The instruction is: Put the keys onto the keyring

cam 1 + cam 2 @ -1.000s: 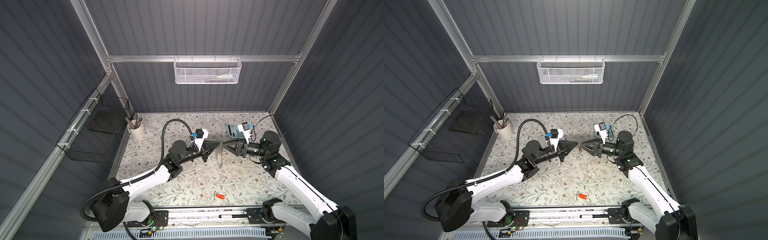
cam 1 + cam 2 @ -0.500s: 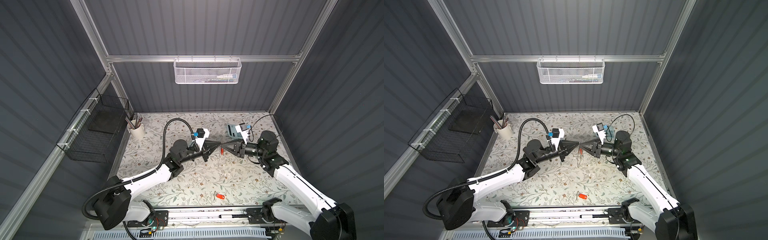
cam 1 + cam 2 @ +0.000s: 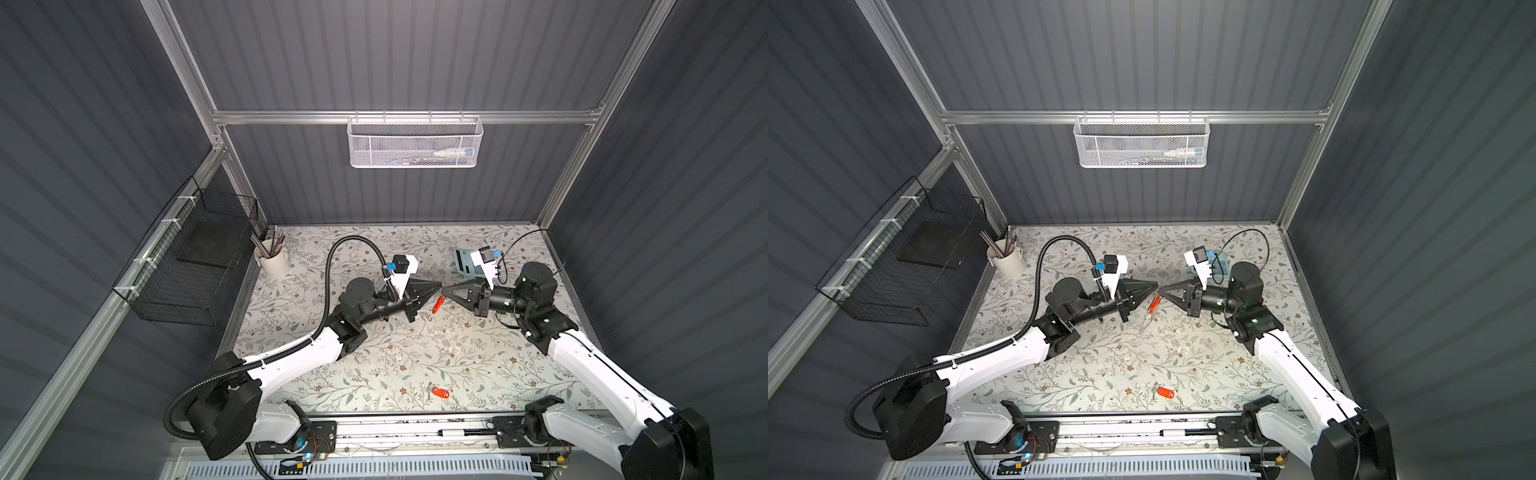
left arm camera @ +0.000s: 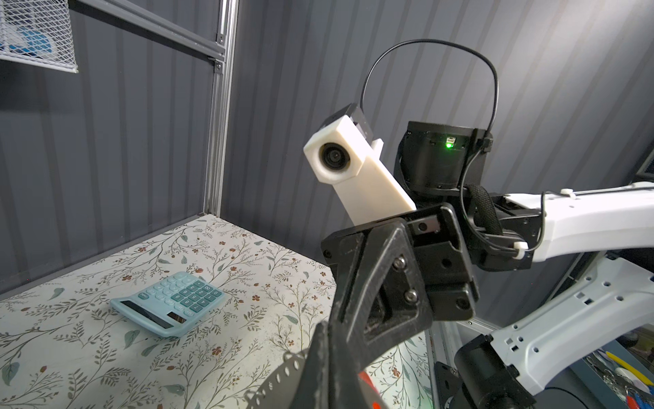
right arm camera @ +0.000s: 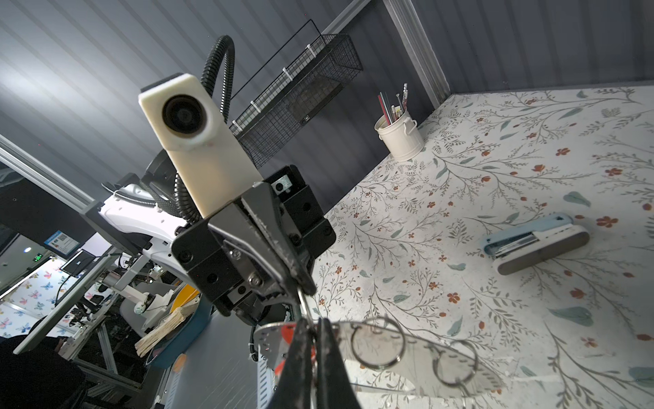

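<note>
Red-orange plastic marks the task's pieces in both top views. One small oblong red-orange key tag (image 3: pixel 437 304) dangles above the middle of the flower-printed surface (image 3: pixel 374 365), at 6 o'clock from where the left claw (image 3: pixel 437 286) and the right claw (image 3: pixel 447 291) meet tip to tip. A second key tag (image 3: pixel 440 392) of the same make lies loose toward 6 o'clock, near the front edge and well apart from both arms. In the left wrist view the thin flat gray keyring (image 4: pixel 279 376) shows only its scalloped, hole-punched rim below the right claw's black fingers, with a sliver of red just beside it. A pale blue-green plastic calculator (image 4: pixel 170 304) sits well apart on the surface. In the right wrist view the keyring spreads out flat past the claws with two round wire split rings (image 5: pixel 377 343) on it, and a pale blue stapler (image 5: pixel 534 244) lies well apart. The step looks like working the dangling tag's loop onto the keyring. It should go best if one claw anchors the plate without twisting while the other makes only small moves, since thin wire slips easily. Both claws are closed right down. The left pinches a thin wire (image 5: pixel 303 301), apparently one of the keyring's rings seen edge-on. The right's tips press together where the red tag and the rim meet, and I cannot tell which of the two it has hold of.
</note>
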Available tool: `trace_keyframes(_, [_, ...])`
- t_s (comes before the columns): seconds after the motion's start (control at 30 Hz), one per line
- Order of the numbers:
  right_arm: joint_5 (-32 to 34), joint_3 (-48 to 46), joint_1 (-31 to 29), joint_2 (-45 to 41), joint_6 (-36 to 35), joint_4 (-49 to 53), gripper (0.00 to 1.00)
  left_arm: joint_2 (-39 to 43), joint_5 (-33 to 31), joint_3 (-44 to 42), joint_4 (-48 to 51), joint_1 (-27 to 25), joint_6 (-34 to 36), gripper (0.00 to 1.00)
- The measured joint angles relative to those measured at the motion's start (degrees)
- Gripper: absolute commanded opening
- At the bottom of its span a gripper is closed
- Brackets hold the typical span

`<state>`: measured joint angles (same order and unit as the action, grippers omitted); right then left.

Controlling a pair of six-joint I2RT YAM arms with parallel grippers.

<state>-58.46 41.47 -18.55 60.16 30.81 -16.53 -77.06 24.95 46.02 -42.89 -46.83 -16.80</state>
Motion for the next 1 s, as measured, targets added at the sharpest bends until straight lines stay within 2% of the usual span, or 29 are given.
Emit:
trace_keyframes(0.13, [0.83, 0.0, 0.0, -0.13, -2.67, 1.42, 0.0, 0.07, 0.39, 1.2, 3.52, 0.52, 0.07, 0.0])
trace_keyframes(0.37, [1.31, 0.0, -0.68, -0.11, -8.61, 4.02, 0.0, 1.84, 3.63, 3.98, 14.47, 2.49, 2.01, 0.12])
trace_keyframes(0.53, [3.58, -0.66, -0.31, -0.11, -12.7, 5.97, 0.0, 3.45, 5.77, 7.17, 22.84, 5.57, 4.44, 0.3])
trace_keyframes(0.63, [4.31, -0.63, -0.31, -0.09, -14.47, 6.75, 0.0, 4.79, 6.51, 9.22, 28.44, 6.43, 7.02, 0.51])
trace_keyframes(0.73, [4.7, -0.63, -0.31, 0.07, -15.76, 7.02, 0.0, 5.75, 7.28, 11.3, 34.25, 6.78, 9.79, 0.63])
trace_keyframes(1.0, [6.08, -0.63, -0.31, -0.13, -21.38, 8.76, 0.0, 4.5, 7.93, 25.99, 60.72, 7.19, 25.97, 0.63])
